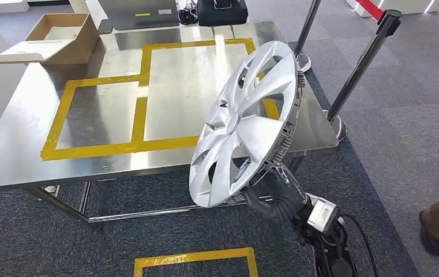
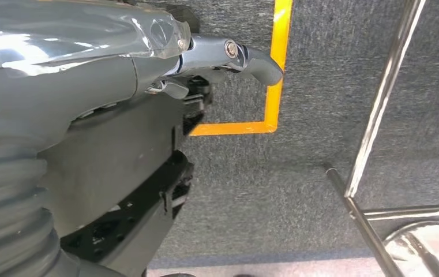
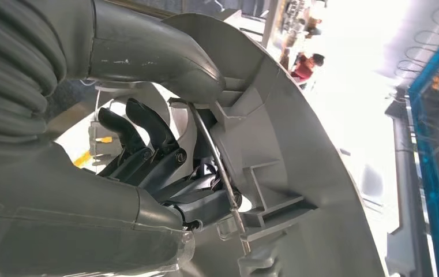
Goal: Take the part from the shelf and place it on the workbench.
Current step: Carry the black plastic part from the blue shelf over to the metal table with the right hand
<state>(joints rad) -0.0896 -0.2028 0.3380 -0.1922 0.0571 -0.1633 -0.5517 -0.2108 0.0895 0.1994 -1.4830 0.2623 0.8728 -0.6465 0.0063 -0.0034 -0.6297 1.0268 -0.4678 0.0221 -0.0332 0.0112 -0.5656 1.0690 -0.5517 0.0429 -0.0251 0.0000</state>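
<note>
Head view: right hand (image 1: pixel 274 193) grips the wheel cover (image 1: pixel 243 124) by its lower rim, fingers hooked thru a spoke opening from behind, so the part is clamped and carried in the air, not yet set down. Cover stands tilted on edge, face turned toward the robot's left and up, its upper half overlapping the near right corner of the steel workbench (image 1: pixel 26 144); lower half hangs off the bench edge over the carpet. Key relation: bench top w/ its yellow tape outlines (image 1: pixel 139 104) lies fwd and left of the held part, so judging from this the next move is a reach fwd-left plus a roll to lay the disc flat. Risk as I judge it: rim could catch the bench edge on the way. Cardboard box (image 1: pixel 61 37) sits at the far left corner, well apart. Stanchion posts (image 1: pixel 358 72) stand just right of the bench; a person's shoe (image 1: pixel 433 239) at the far right edge. Left wrist view: left hand (image 2: pixel 147 109) hangs over carpet by a yellow floor outline (image 2: pixel 274 81), holds nothing; fingers mostly hidden, can't tell apart or curled. Right wrist view: thumb (image 3: pixel 165 57) presses over the rim's back, dark fingers (image 3: pixel 142 130) wrap inside; the cover's ribbed back and wire ring (image 3: pixel 217 167) show, front face hidden, bench barely visible.
</note>
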